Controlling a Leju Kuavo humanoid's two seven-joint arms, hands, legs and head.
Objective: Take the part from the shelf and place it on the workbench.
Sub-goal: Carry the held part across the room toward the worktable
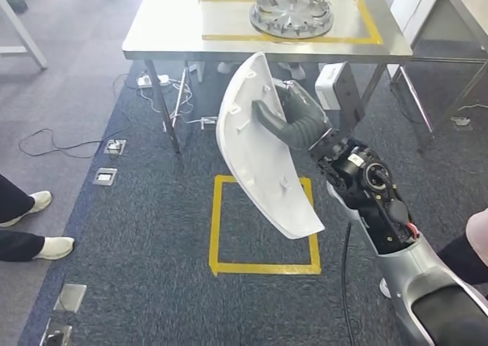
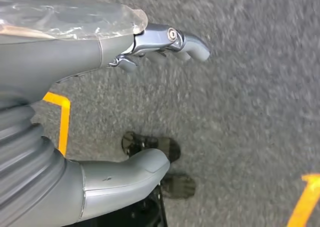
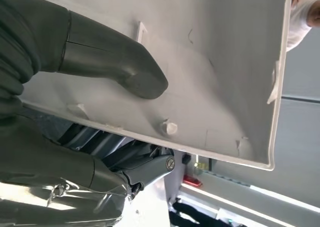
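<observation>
The robot's right hand (image 1: 280,111) pinched the big curved white plastic part (image 1: 259,144) with its thumb pressed inside, so it probably needed a tight, steady hold to reach the shiny metal workbench (image 1: 172,26) ahead.

Grey carpet (image 1: 144,270) covers the floor, with a yellow tape square (image 1: 264,224) marked on it. Beyond stands a steel table (image 1: 172,26), yellow tape edging a rectangle on its top. Cables (image 1: 57,144) and floor sockets (image 1: 105,177) lie near its left legs.
</observation>
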